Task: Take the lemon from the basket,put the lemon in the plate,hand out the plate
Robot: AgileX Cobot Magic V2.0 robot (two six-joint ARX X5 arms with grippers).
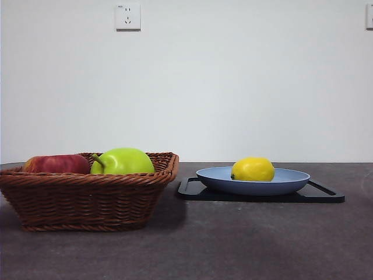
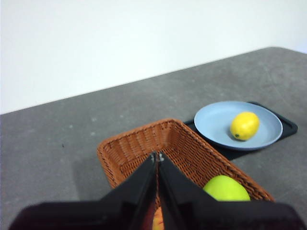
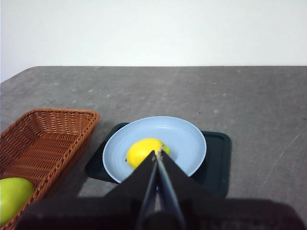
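The lemon (image 1: pixel 253 169) already lies in the blue plate (image 1: pixel 291 181), right of frame centre, ready for handing out. Both claws, left claw (image 2: pixel 157 156) and right claw (image 3: pixel 158 154), hover pressed together, holding nothing.

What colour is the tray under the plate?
The tray under the plate is black, seen best in the right wrist view.

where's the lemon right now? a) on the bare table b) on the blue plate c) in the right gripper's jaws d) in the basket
b: the lemon lies on the plate, which rests on the black tray; the basket holds only the green fruit and the red apple, and no gripper touches the lemon.
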